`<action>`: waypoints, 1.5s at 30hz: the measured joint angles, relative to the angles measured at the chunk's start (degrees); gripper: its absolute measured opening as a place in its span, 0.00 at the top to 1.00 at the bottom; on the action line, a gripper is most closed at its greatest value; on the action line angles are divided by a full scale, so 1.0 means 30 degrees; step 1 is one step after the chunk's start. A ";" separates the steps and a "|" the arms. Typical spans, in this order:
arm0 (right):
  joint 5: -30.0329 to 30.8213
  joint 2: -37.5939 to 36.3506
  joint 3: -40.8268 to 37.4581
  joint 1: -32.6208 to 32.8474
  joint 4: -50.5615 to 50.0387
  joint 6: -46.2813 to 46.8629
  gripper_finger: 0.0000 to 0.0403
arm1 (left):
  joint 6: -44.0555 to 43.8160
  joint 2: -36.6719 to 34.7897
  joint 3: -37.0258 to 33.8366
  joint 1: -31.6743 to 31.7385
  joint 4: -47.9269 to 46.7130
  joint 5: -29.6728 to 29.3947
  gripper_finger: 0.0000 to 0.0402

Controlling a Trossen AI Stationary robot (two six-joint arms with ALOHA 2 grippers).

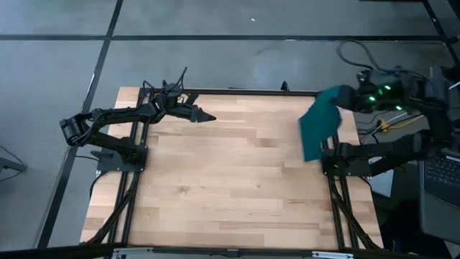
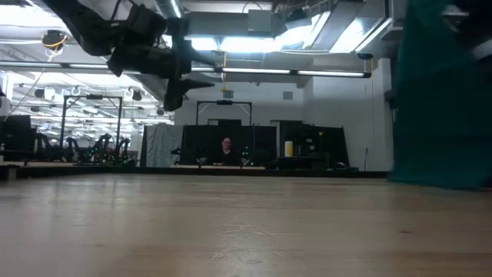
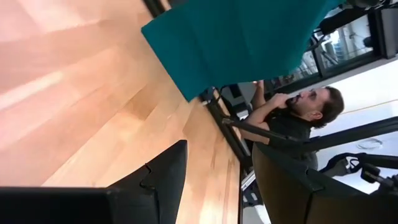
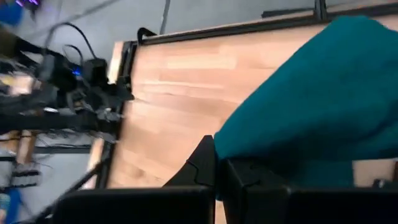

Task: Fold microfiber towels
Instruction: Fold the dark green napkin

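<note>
While the pale wooden tabletop [image 1: 230, 173] lies bare across its middle, the teal towel [image 1: 320, 129] is held hanging above its far right edge, grasped by the right claw [image 4: 219, 168]. The left claw [image 1: 205, 116] is kept released near the far left edge. A seated person [image 2: 226, 148] is seen in the room beyond.

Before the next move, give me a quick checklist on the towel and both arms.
1. Towel held: teal microfiber towel hangs from the right pincer, shut on it. Ok.
2. Towel off the table: hanging over the right side of the wooden table, lower edge near it; contact cannot tell.
3. Towel spread flat for folding: not ok, bunched and hanging.
4. Left pincer free: open, empty, raised over the far left of the table. Ok.
5. Person beyond the table's right side: close to the arm. Not ok.
</note>
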 joint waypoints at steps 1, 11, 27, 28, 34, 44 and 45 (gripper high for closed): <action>-0.0130 0.0642 0.0347 -0.0126 0.0012 -0.0459 0.99 | 0.0013 0.0000 0.0165 0.0000 0.0001 -0.0001 0.55; -0.4854 0.6235 -0.1790 -0.1779 0.6265 -0.5738 0.99 | 0.0197 0.0000 0.1021 -0.0007 -0.0001 0.0219 0.55; -1.4757 1.9592 -0.3673 -0.1395 2.4461 -0.5536 0.99 | -0.0109 -0.2098 0.1027 0.0430 0.0067 0.0480 0.55; -1.4812 2.0159 -0.3327 -0.1251 2.5142 -0.5573 0.99 | -0.0230 -0.2251 0.1027 0.0546 -0.0016 0.0473 0.55; -1.5824 2.2571 -0.1136 -0.0959 2.7839 -0.5520 0.81 | -0.0803 -0.3097 0.1020 0.1259 -0.0028 0.0602 0.55; -1.6990 2.2874 -0.0768 -0.1134 2.6911 -0.4960 0.26 | -0.1065 -0.3573 0.1027 0.2251 -0.0004 0.1783 0.55; -1.7265 2.2874 -0.0768 -0.1046 2.6913 -0.4888 0.22 | -0.1024 -0.3570 0.1027 0.2326 -0.0014 0.1903 0.55</action>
